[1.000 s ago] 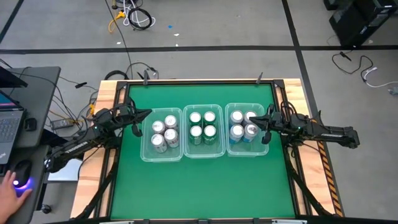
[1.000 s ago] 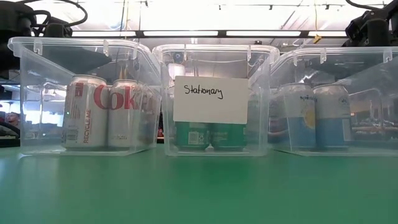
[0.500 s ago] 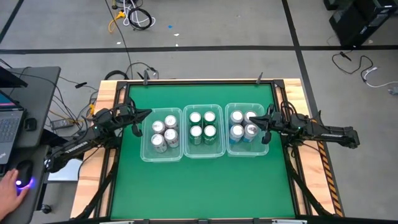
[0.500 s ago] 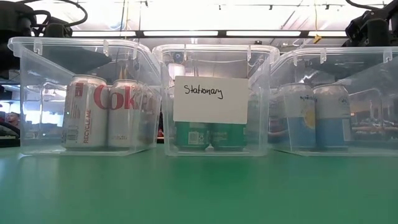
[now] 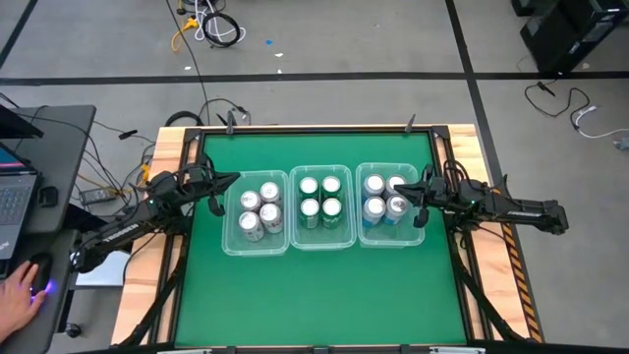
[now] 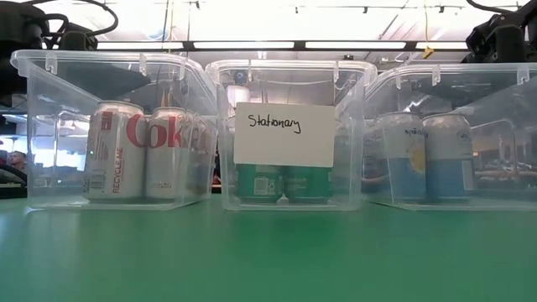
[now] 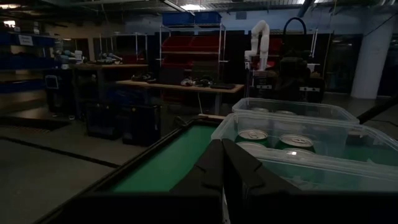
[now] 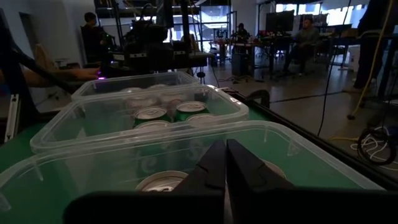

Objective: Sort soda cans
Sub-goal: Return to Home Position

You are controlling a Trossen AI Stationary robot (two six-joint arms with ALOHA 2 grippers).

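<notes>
Three clear bins stand in a row on the green table. The left bin [image 5: 257,211] holds several white/silver cans [image 6: 115,151], the middle bin [image 5: 321,206] several green cans [image 5: 319,199], the right bin [image 5: 389,204] several blue cans [image 6: 445,157]. All cans stand upright on the bin floors. My left gripper [image 5: 234,178] hovers shut, above the table, by the left bin's far left corner. Level at the right bin's right rim, my right gripper [image 5: 414,188] is also shut. In the wrist views the left gripper [image 7: 222,146] and the right gripper [image 8: 226,149] show fingers pressed together, holding nothing.
A white card marked "Stationary" [image 6: 284,133] hangs on the middle bin's near wall. A person's hand rests on a mouse [image 5: 25,287] at a desk left of the table. Bare green table [image 5: 314,295] lies near of the bins.
</notes>
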